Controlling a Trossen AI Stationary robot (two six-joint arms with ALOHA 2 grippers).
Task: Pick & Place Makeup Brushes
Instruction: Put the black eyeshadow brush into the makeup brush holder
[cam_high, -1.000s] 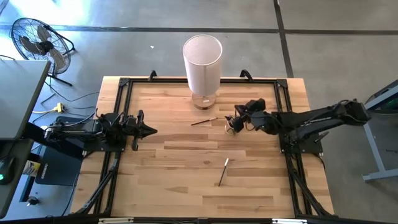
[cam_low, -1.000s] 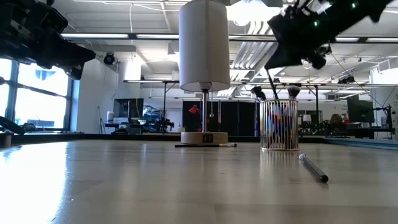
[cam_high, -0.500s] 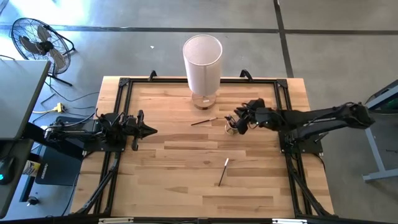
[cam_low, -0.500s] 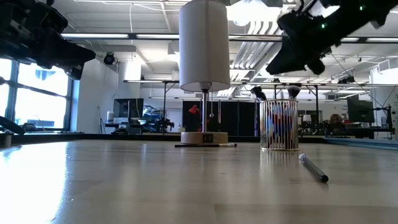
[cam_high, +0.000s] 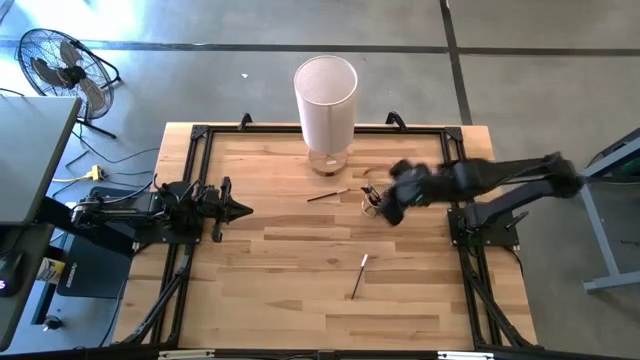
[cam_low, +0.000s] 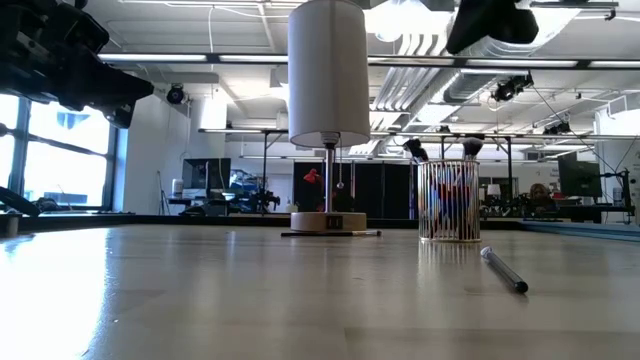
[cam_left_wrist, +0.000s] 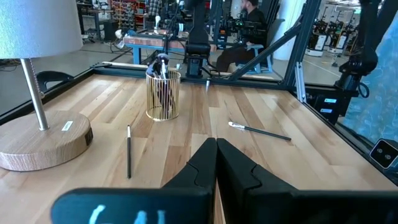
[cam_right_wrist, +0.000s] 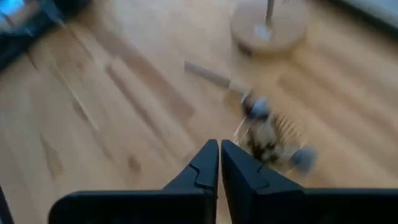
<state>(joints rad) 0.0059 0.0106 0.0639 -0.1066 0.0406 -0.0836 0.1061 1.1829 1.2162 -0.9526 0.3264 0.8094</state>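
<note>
A clear wire-ribbed cup (cam_high: 372, 200) (cam_low: 448, 200) holds several makeup brushes, tufts up. One dark brush (cam_high: 358, 276) (cam_low: 503, 270) lies flat near the table's middle. Another brush (cam_high: 328, 194) (cam_left_wrist: 129, 151) lies flat by the lamp base. My right gripper (cam_high: 388, 212) (cam_right_wrist: 219, 155) hovers high above the cup, just to its near side, shut and empty. My left gripper (cam_high: 240, 209) (cam_left_wrist: 216, 152) waits at the table's left side, shut and empty.
A tall white lamp shade (cam_high: 326, 100) on a round wooden base (cam_left_wrist: 43, 140) stands at the table's far edge, left of the cup. Black frame rails (cam_high: 195, 180) run along the table's sides. A fan (cam_high: 60, 65) stands on the floor beyond the left corner.
My right gripper has risen from just above the cup's brushes, almost out of the top of the low view, and drifted slightly toward the table's near edge. The cup and the two lying brushes have stayed where they were.
</note>
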